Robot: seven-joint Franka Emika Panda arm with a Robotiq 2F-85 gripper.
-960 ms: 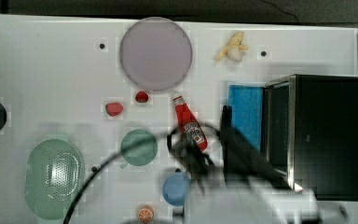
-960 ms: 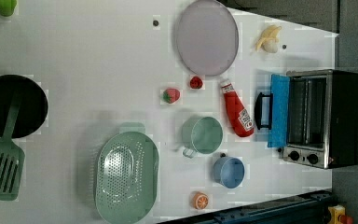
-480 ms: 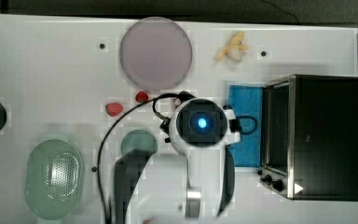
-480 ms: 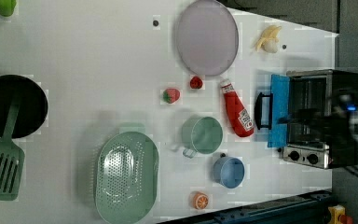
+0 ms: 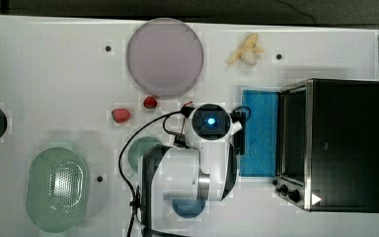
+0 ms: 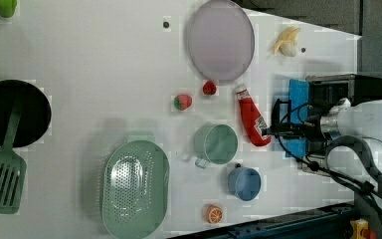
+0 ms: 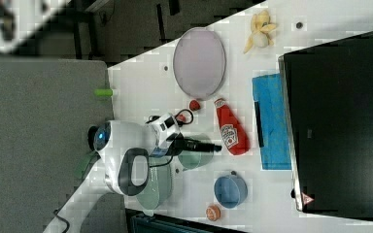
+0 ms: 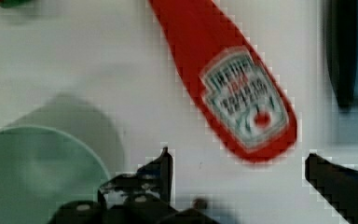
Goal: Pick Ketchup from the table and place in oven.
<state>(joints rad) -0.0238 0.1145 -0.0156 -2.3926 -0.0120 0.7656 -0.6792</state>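
The Ketchup (image 6: 252,122), a red bottle with a white cap, lies flat on the white table (image 6: 79,59), beside a green mug. The right view has the Ketchup (image 7: 230,128) with its cap towards the lilac plate. My gripper (image 8: 240,163) is open, its dark fingertips (image 8: 164,161) spread wide, and the Ketchup's (image 8: 233,79) labelled base lies just beyond them, untouched. In the left view my gripper (image 6: 271,132) hangs by the bottle's base. In the top view my arm's white head (image 5: 209,123) covers the bottle. The black oven (image 5: 340,143) stands open with a blue panel (image 5: 259,133) before it.
Close by are a green mug (image 6: 216,144) and a blue cup (image 6: 243,181). Two small red fruits (image 6: 182,102) lie near a lilac plate (image 6: 220,40). Farther off are a green colander (image 6: 134,186), a banana (image 6: 286,41), an orange slice (image 6: 214,214) and a black pan (image 6: 10,112).
My arm has swung in over the Ketchup, from the top view's bottom edge and from the left view's right. The bottle has not moved. The gripper has stayed open.
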